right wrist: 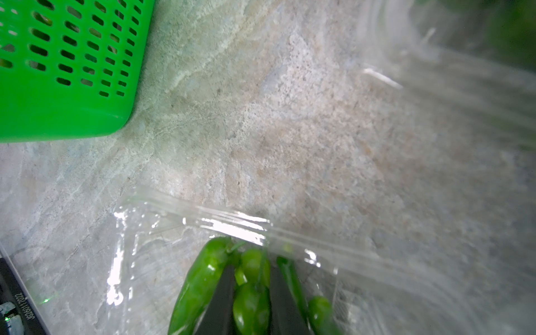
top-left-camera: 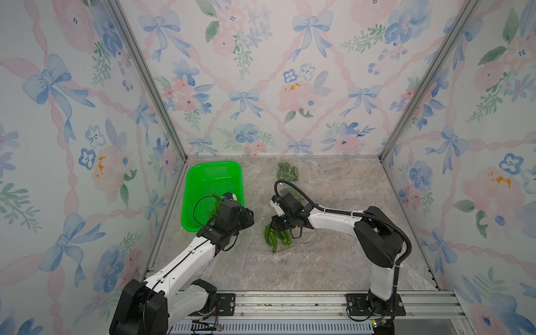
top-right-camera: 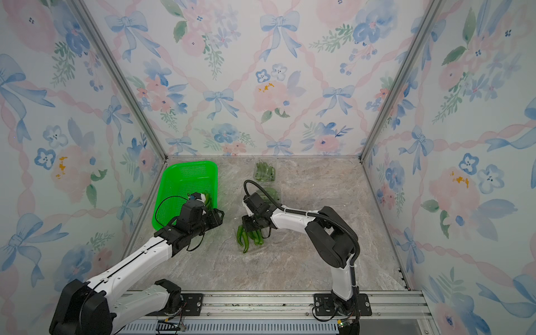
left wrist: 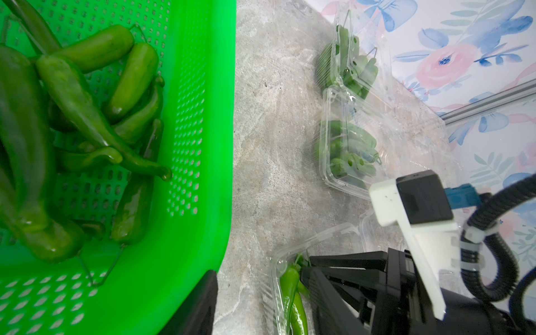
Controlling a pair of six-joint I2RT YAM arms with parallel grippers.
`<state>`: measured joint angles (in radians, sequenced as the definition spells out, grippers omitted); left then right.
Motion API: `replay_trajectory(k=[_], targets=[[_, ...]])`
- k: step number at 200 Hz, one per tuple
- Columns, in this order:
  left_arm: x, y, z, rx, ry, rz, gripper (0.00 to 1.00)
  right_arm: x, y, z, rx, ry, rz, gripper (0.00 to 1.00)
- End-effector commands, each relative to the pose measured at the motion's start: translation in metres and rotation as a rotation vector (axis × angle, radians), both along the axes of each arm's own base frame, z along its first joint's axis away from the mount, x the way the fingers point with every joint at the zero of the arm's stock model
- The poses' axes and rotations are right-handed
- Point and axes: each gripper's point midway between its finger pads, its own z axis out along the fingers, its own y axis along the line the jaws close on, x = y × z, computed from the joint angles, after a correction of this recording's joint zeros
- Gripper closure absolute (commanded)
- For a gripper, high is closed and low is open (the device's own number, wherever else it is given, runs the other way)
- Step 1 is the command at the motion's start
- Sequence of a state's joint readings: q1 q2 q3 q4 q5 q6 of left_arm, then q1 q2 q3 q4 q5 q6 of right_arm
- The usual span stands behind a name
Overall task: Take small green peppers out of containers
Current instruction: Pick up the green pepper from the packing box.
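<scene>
Containers [left wrist: 330, 174] number three, each holding peppers [left wrist: 288, 284]; basket [left wrist: 203, 116] one.

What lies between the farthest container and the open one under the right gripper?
A third container holding peppers. The left wrist view shows it; in both top views the right arm partly hides it.

Only one marking shows — pale characters, perhaps "JG26117022" — on a black part [right wrist: 20, 301] in the right wrist view.
</scene>
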<state>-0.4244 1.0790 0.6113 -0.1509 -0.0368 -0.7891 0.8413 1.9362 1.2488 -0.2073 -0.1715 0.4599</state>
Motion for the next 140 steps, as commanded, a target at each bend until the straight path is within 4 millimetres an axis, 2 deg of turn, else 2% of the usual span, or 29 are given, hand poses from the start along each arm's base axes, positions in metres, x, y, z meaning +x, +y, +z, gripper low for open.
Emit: replay_trajectory(k=[1, 63, 99, 140], targets=[[0.0, 0.004, -0.001, 0.013, -0.006, 0.001, 0.45, -0.006, -0.001, 0.019, -0.003, -0.019, 0.011, 0.84], [0.008, 0.012, 0.017, 0.006, -0.055, 0.015, 0.46, -0.01, -0.005, 0.064, 0.054, -0.06, 0.005, 0.86], [0.014, 0.025, 0.042, -0.02, -0.119, 0.036, 0.45, -0.011, 0.0, 0.096, 0.127, -0.09, 0.007, 0.86], [0.02, 0.047, 0.07, -0.051, -0.188, 0.078, 0.45, -0.009, 0.015, 0.145, 0.225, -0.142, 0.047, 0.86]])
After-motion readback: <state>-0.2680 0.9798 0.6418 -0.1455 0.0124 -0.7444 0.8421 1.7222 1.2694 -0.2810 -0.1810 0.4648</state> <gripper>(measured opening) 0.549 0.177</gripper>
